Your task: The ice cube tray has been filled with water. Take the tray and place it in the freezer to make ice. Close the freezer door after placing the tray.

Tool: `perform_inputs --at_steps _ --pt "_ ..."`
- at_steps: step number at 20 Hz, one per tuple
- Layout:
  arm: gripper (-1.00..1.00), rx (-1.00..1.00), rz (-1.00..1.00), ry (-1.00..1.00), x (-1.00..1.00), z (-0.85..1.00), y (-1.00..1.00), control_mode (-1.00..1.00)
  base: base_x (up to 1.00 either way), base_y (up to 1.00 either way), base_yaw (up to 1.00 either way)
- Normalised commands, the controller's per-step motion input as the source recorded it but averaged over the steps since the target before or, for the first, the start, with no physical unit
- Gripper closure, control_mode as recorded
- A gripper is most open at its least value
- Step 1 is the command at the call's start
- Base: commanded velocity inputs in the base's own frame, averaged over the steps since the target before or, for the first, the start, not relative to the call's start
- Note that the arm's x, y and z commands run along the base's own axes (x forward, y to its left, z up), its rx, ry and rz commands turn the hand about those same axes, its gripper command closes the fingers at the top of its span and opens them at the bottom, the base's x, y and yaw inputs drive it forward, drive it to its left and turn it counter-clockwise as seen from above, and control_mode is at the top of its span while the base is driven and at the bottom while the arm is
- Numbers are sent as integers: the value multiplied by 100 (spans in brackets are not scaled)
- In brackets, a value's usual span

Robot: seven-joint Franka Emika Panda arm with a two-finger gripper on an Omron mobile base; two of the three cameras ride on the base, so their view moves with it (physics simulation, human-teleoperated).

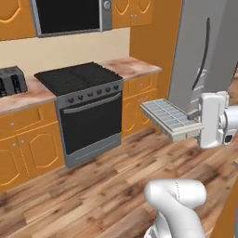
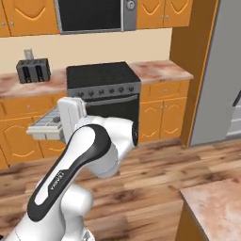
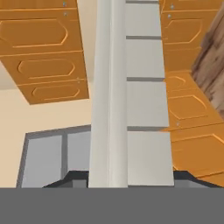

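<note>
- Claw point(image 1: 201, 124) is clamped onto one end of the ice cube tray point(image 1: 168, 119), holding it up in the air, roughly level, over the wood floor point(image 1: 93, 186).
- Tray sticks out sideways from the hand, toward the black stove point(image 1: 86, 111).
- Freezer point(image 1: 204, 51) is right behind it, grey with a dark handle.
- From the hand cam the tray point(image 3: 131, 109) runs straight up the middle, seen edge-on.
- Toaster point(image 2: 34, 70) sits on the counter point(image 2: 160, 70) left of the stove.
</note>
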Motion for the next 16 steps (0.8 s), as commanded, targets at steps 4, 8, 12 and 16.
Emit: perform_inputs --at_steps 4,8,12,16 --pt "100 0 0 0 0 0 0 100 62 8 -41" --pt "100 0 0 0 0 0 0 100 53 0 -40" --pt "100 0 0 0 0 0 0 100 53 0 -39" --pt "100 0 0 0 0 0 0 100 56 3 -38"
